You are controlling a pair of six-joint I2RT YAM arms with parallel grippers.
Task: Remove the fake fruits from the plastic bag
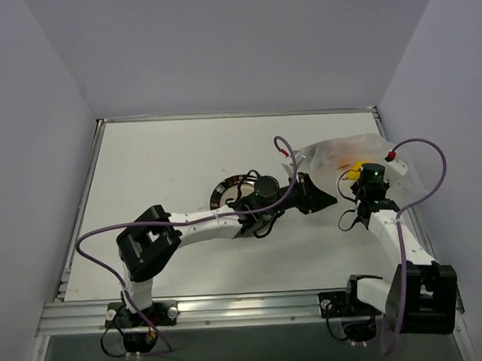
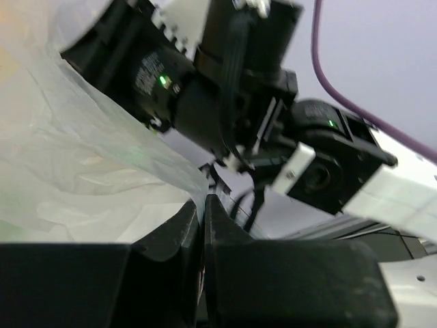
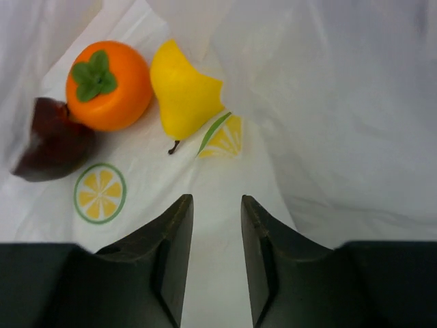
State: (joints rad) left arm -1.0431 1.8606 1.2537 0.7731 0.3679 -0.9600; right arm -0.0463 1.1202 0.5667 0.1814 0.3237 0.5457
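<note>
The plastic bag lies at the back right of the table, whitish with printed lemon slices. My left gripper is shut on a thin edge of the bag, which is pinched between its jaws. My right gripper is inside the bag's mouth, open by a narrow gap, with only the bag's film under it. Ahead of it lie the fake fruits: an orange one with a green leaf top, a yellow pear and a dark red piece. None touches the fingers.
A round metal plate sits mid-table, partly under the left arm. In the left wrist view the right arm's wrist hangs close above the bag. The right wall stands just beyond the bag. Purple cables loop over both arms.
</note>
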